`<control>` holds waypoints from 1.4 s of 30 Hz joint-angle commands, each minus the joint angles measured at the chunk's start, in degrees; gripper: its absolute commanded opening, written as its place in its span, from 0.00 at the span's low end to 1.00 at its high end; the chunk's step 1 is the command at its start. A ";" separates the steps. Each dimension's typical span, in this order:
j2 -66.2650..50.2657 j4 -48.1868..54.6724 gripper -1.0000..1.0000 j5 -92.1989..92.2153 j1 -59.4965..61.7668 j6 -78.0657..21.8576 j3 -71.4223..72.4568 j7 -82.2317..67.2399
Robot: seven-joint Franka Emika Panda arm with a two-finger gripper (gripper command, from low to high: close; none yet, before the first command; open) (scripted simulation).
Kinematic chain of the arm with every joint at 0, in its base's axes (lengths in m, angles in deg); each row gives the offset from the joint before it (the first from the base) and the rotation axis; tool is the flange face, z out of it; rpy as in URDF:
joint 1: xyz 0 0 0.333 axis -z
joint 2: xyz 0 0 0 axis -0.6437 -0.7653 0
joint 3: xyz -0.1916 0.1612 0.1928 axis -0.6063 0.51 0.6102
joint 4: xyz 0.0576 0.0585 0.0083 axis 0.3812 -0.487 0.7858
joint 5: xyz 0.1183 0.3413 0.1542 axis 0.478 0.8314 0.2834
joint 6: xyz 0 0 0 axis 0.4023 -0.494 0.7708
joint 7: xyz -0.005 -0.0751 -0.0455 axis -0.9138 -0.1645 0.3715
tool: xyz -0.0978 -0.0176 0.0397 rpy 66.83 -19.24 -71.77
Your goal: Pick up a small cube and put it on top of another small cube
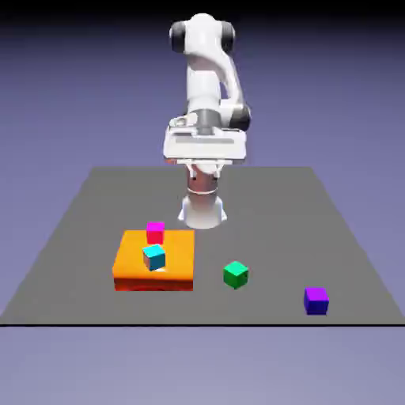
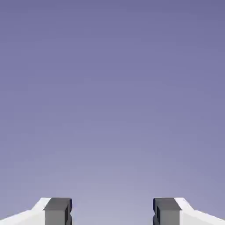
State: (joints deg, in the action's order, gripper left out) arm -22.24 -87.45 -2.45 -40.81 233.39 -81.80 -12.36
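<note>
Well above the bench, the gripper hangs with its fingers spread wide apart, nothing between them (the hand view shows only backdrop). Below it and nearer the camera, a magenta cube and a cyan cube rest on an orange slab. A green cube and a purple cube sit apart toward the exterior view's right.

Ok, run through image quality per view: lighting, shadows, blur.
Exterior view: even, soft lighting, no glare; only faint shading beside the orange block and green cube; edges slightly soft. Hand view: only backdrop, paler toward the bottom, with the open gripper and its fingertips sharp.
</note>
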 commanded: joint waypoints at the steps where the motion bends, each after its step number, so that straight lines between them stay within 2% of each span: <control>1: -2.08 1.19 0.50 -0.75 -0.05 -2.24 0.73 -0.12; 25: -51.29 29.36 0.50 -18.61 -1.14 -55.17 17.99 -2.94; 30: -57.49 26.04 0.50 -23.24 -1.48 -46.28 15.08 0.22; 31: -57.49 26.04 0.00 -23.24 -1.48 -46.28 15.08 0.22; 36: -50.63 29.09 0.00 -18.06 -0.77 -55.51 17.11 -2.58; 42: -41.20 25.20 0.00 -10.34 4.39 -60.25 4.65 2.44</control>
State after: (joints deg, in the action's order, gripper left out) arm -63.44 -62.25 -12.61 -36.45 173.14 -77.15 -9.98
